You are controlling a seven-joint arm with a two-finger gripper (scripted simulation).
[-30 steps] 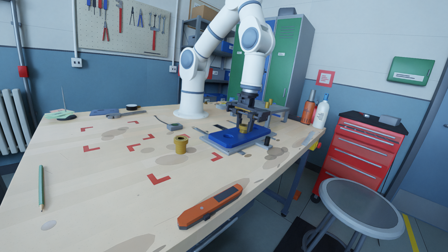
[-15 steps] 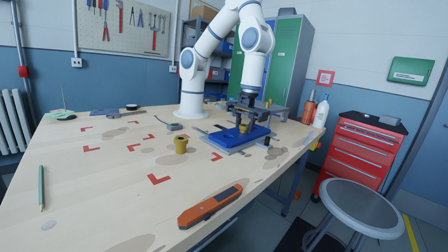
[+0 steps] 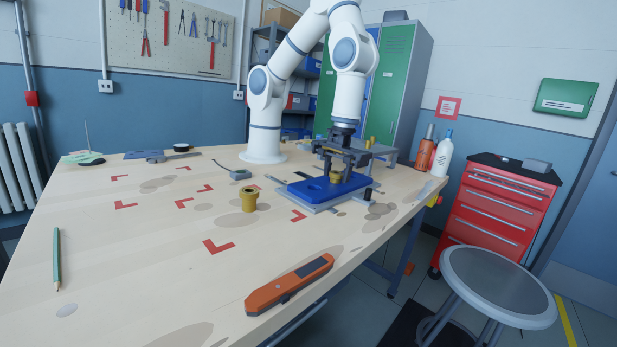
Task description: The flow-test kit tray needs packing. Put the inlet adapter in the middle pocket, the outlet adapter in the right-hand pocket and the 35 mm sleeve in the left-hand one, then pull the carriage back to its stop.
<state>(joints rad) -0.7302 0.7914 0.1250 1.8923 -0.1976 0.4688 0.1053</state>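
Note:
My gripper (image 3: 336, 171) stands open over the blue tray (image 3: 329, 187), its fingers either side of a brass fitting (image 3: 335, 176). The fitting sits upright in a pocket near the tray's middle. An empty round pocket (image 3: 314, 188) shows to its left on the tray. A second, larger brass fitting (image 3: 249, 198) stands upright on the bench, left of the tray. Two small brass parts (image 3: 370, 142) stand on a grey stand behind the gripper. The tray rests on a grey carriage plate with a black knob (image 3: 367, 194) at its right front.
A grey stand (image 3: 374, 152) rises close behind the tray. Spray bottles (image 3: 435, 153) stand at the bench's right rear corner. An orange utility knife (image 3: 289, 285) lies at the front edge. A small grey sensor with a cable (image 3: 240, 174) lies left of the tray. A pencil (image 3: 56, 257) lies far left.

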